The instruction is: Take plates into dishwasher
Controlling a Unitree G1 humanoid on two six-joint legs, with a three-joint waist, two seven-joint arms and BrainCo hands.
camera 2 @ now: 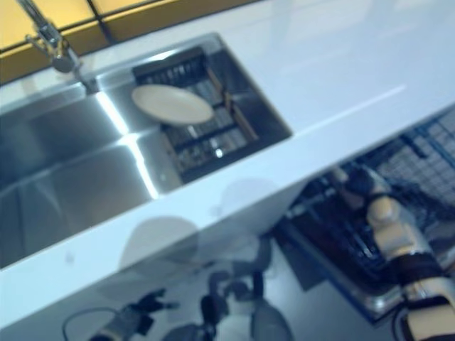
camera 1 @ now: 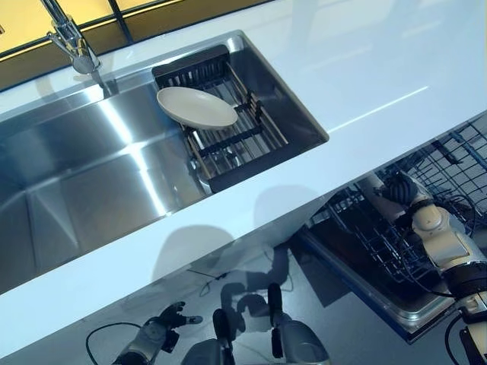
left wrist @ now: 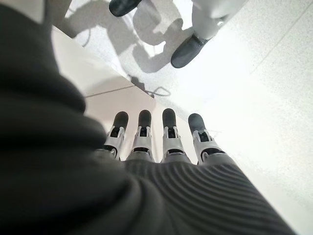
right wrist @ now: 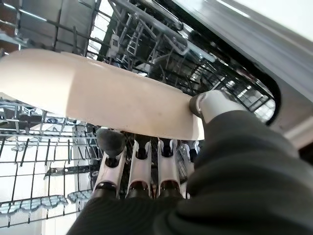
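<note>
A cream plate (camera 1: 196, 107) lies on the dark wire drying rack (camera 1: 243, 141) at the right end of the steel sink (camera 1: 76, 175). My right hand (camera 1: 399, 190) reaches under the counter edge into the pulled-out dishwasher rack (camera 1: 380, 251). In the right wrist view this hand (right wrist: 146, 171) is shut on a second cream plate (right wrist: 98, 98), thumb over the rim and fingers beneath, above the rack wires. My left hand (camera 1: 163, 327) hangs low near the floor, and its fingers (left wrist: 142, 142) are straight and hold nothing.
A white counter (camera 1: 365, 68) runs around the sink, with a chrome faucet (camera 1: 72, 38) at the back left. The open dishwasher door (camera 1: 396, 312) juts out below the counter on the right.
</note>
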